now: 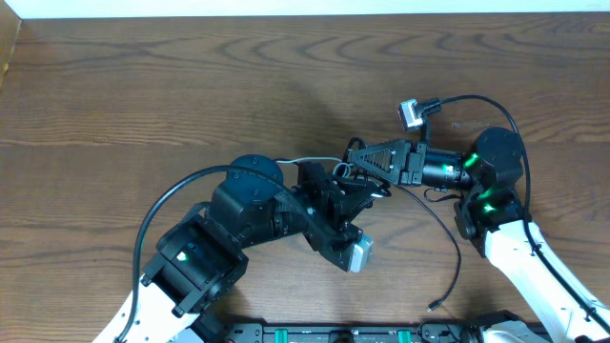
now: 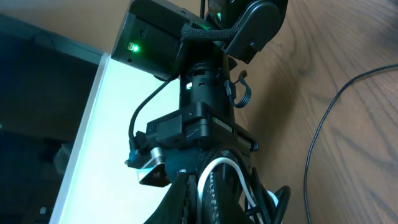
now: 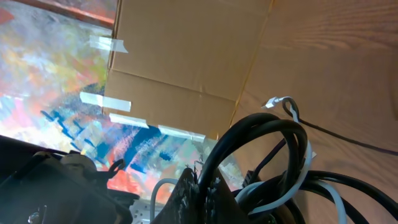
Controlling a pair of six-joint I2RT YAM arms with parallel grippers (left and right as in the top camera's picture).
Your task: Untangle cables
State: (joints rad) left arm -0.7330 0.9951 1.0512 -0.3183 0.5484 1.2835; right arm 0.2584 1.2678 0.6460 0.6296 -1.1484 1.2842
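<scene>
At the table's middle: the cables (image 3: 267,127) sit bunched in black and white loops right where the two grippers meet, held well above the wooden table (image 1: 143,86).
Hidden: in the overhead view both wrists cover the bunch. Only a small loop and a stretch of white cord (image 1: 315,160) poke out to the left.
Cut off: each wrist view loses its own fingers at the bottom edge, so the contact points lie out of frame.
Loose strand: one thin black cord (image 1: 448,233) leaves the bunch, curves right and toward the near edge, and ends in a small plug (image 1: 434,307) lying free on the wood.
Left arm: comes in from the near-left corner, folded sharply at the elbow, forearm reaching right. Its wrist is turned so its camera looks straight at the other arm's wrist.
Left gripper (image 2: 198,196): fingers pressed together, apparently with a white loop caught between them, though the frame edge hides the pinch.
Right arm: rises from the near-right corner, bends at a round joint, then runs level leftward.
Right gripper (image 3: 198,190): fingers closed on the bunch, black loops arching up just beside the tips.
Lights: green lamps (image 2: 132,46) glow on the arm housings.
Background: cardboard sheet (image 3: 186,56) with pale tape strips (image 3: 106,43).
Writing: any print on the housings is too small to read.
</scene>
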